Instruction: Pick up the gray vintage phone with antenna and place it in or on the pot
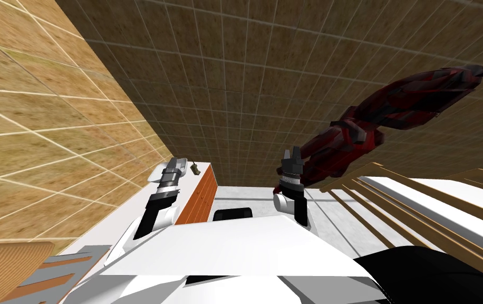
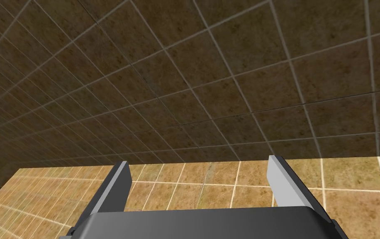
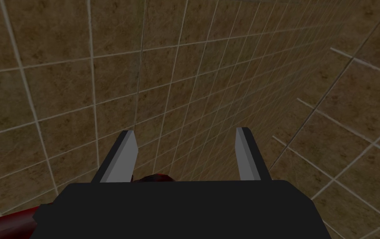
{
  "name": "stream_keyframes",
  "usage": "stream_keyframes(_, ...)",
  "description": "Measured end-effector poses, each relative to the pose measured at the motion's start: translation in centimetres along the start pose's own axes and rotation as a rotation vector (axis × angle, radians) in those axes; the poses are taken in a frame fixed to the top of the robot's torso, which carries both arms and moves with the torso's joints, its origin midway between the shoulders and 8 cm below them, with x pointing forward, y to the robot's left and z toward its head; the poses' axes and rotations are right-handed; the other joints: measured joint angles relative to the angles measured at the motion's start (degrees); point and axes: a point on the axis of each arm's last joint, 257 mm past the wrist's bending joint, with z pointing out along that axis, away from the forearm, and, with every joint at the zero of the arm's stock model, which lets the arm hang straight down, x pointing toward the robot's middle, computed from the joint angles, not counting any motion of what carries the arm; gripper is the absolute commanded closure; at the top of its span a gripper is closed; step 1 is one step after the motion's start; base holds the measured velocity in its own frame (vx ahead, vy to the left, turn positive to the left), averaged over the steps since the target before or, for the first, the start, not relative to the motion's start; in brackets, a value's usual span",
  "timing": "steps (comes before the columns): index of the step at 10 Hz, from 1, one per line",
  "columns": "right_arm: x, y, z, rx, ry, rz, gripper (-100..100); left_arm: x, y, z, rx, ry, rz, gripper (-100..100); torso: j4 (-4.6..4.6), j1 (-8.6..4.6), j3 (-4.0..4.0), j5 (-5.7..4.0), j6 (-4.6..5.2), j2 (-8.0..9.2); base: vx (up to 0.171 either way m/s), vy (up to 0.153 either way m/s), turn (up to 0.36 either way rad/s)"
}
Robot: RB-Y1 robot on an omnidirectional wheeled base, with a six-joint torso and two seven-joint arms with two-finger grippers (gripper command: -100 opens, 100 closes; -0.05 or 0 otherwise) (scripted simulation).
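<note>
Tiled corner, white desk point(image 1: 193, 182): phone point(image 1: 195, 169) beside our left jaws; both jaws wide, empty. Presumably light, rigid; we would grip across its body.

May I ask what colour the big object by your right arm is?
The object is dark red and black, clearest in head view.

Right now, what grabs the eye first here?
A big dark red faceted shape sprawls against the tiled wall at upper right of the head view, just beyond the open right gripper. Wooden slats fan out below it. The small phone lies on the counter by the open left gripper.
</note>
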Motion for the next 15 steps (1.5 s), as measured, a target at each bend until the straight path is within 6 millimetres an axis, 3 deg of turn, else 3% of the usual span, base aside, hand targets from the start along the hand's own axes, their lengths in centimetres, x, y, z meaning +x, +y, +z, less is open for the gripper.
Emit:
stream_keyframes(7,0.0,0.0,0.0,0.000,0.000,0.000,0,0.4,7.3,-2.2,-0.123,0.054,0.155,-100,-0.02,0.09,-0.06,0.02,0.00,-0.10,-0.006,-0.011,-0.004)
stream_keyframes(11,0.0,0.0,0.0,0.000,0.000,0.000,0,1.8,11.8,-4.0,-0.191,0.118,0.267,-100,-0.05,0.16,-0.13,0.03,0.00,-0.23,0.028,0.012,-0.024)
stream_keyframes(15,0.0,0.0,0.0,0.000,0.000,0.000,0,2.3,14.5,-5.8,-0.239,0.171,0.336,-100,-0.04,0.18,-0.11,0.03,0.00,-0.18,0.023,0.020,-0.018)
